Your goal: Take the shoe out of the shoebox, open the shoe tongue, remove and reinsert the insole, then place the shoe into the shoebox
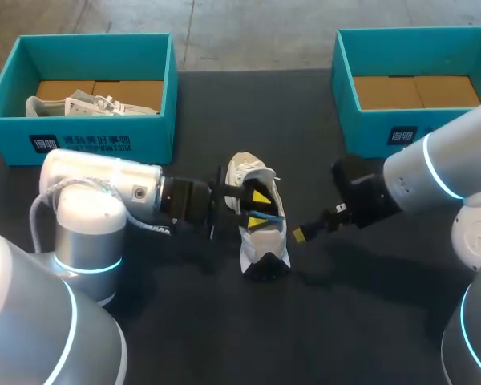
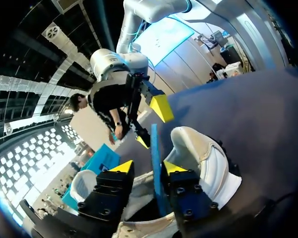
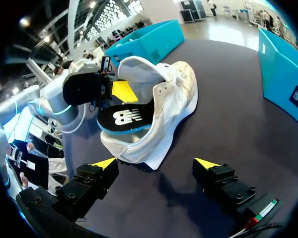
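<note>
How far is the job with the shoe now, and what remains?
Done: the shoe lies on the table. In hand: the insole sticks partly out of the shoe at the left pincer; whether it is coming out or going in, I cannot tell. The right pincer is open nearby. Left: seating the insole, then putting the shoe into a shoebox.

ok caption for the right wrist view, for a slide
Left pincer at the insole, partly out of the shoe; right pincer open, short of it.
</note>
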Robot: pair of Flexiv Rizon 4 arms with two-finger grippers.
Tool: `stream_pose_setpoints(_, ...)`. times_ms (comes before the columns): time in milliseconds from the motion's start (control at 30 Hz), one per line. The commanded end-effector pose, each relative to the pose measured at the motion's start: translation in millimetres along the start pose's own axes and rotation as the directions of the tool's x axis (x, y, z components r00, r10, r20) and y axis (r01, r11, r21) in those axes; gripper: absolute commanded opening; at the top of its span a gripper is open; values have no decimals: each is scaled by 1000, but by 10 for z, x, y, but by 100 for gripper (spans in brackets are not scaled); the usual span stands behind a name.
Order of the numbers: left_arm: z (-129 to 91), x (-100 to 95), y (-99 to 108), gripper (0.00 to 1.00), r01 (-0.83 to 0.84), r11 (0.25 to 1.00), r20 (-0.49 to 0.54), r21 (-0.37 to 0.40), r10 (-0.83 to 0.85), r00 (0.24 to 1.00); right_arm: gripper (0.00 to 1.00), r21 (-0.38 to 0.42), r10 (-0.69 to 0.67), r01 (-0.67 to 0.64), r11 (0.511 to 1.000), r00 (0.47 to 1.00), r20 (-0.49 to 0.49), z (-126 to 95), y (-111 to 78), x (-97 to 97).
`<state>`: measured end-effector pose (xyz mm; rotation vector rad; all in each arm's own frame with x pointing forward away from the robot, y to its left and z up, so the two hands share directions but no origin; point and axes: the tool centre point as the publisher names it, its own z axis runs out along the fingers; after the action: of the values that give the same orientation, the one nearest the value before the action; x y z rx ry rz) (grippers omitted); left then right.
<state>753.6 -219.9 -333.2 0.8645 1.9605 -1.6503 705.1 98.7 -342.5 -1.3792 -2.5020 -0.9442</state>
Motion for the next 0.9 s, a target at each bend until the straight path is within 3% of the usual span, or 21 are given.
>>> stream_pose_setpoints(33, -85, -9, -98, 49, -9, 1000, 14, 4, 9, 1000, 100, -1, 0, 0, 1000, 1000, 4, -3, -15, 9)
stream_pose_setpoints(100, -101, -14, -128, 42, -12, 1000, 17, 7, 11, 1000, 100, -1, -1, 1, 1000, 1000, 4, -2, -14, 7)
stream_pose_setpoints(300, -114, 20, -171, 36, -15, 1000, 12, 16, 15, 1000, 100, -2, -1, 1, 1000, 1000, 4, -3, -15, -3)
stream_pose_setpoints(367, -104, 41, -173, 26, -12, 1000, 3, 20, 12, 1000, 100, -1, 0, 0, 1000, 1000, 4, -1, -17, -4)
stream_pose_setpoints(400, -97, 53, -171, 17, -8, 1000, -1, 23, 8, 1000, 100, -1, 0, 0, 1000, 1000, 4, 0, -18, -5)
stream_pose_setpoints(433, -87, 70, -163, 0, -7, 1000, -7, 24, 7, 1000, 100, -2, 1, -1, 1000, 1000, 4, 1, -20, -5)
stream_pose_setpoints(900, 0, 141, 58, 0, -43, 999, -72, -2, 43, 996, 100, -4, 11, -11, 1000, 1000, 5, 7, -38, 2)
